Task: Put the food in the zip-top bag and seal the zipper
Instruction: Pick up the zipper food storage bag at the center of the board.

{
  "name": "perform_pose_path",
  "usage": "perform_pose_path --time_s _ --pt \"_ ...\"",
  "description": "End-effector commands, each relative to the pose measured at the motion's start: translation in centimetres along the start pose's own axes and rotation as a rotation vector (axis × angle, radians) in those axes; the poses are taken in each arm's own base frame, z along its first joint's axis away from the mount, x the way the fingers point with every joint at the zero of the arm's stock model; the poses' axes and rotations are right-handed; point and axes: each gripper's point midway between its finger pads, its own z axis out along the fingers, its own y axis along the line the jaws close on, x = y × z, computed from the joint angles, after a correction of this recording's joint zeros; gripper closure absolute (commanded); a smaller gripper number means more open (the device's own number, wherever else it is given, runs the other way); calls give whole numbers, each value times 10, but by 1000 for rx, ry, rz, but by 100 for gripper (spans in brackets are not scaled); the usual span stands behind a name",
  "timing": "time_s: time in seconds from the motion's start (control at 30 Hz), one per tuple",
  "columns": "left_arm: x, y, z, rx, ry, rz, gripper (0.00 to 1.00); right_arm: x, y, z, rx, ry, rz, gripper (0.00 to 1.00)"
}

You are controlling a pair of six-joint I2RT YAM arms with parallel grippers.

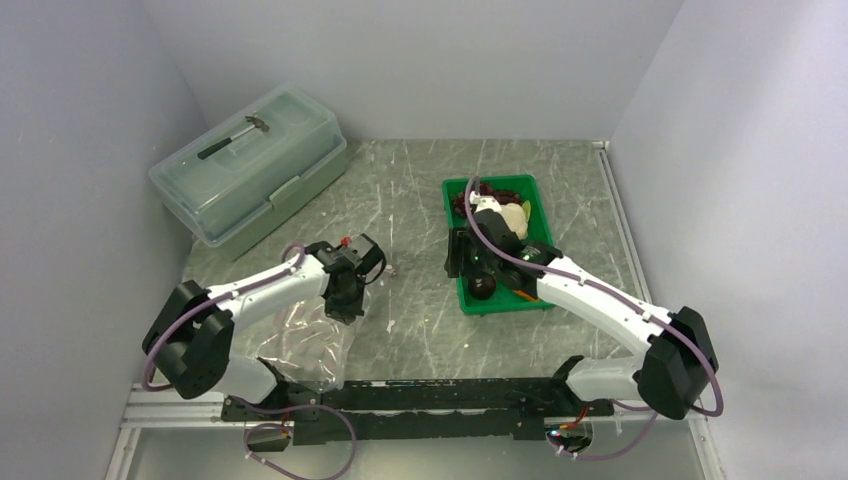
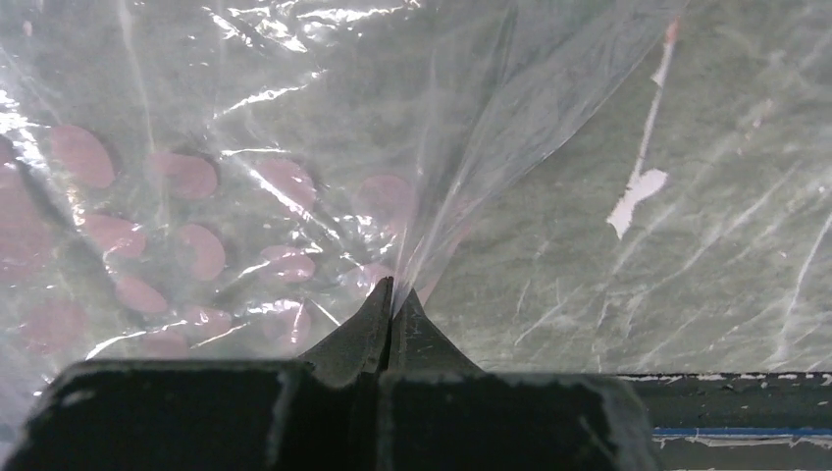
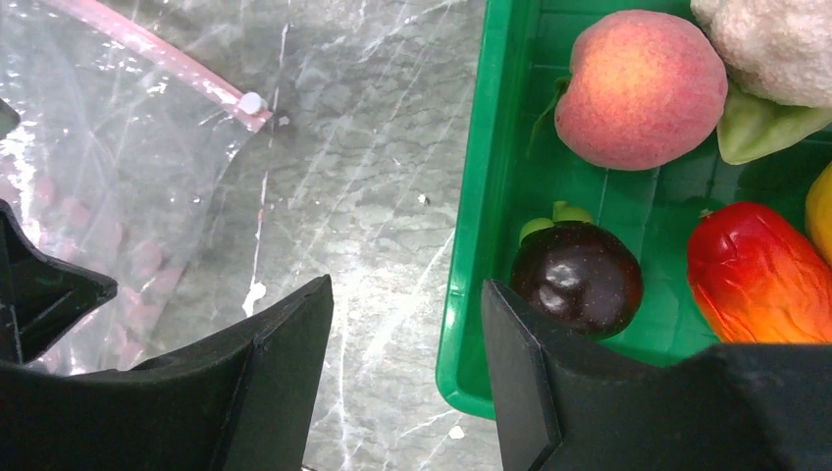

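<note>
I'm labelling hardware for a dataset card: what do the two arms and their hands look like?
The left arm and right arm have white shells, black joints and looping purple cables. The left hand and right hand are black, with tapered fingers.

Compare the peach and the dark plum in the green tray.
The peach is pink-orange and matte; the plum is near-black and glossy. The peach looks larger than the plum. The peach lies beside the cauliflower, the plum beside the red pepper. Both are round and sit loose in the green tray.
</note>
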Motion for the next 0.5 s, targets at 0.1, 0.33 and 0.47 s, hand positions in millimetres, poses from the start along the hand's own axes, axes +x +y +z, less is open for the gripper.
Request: perform_pose_path --time_s 0.1,0.33,0.47 --pt "-15 -23 -38 30 -160 118 100 -13 16 -15 -88 -38 -9 39" --pt "-17 -35 -69 115 -268 174 100 -13 23 -27 -139 -46 11 38" --pt "-15 -40 -80 159 -307 219 100 -16 26 -33 -156 -55 23 38"
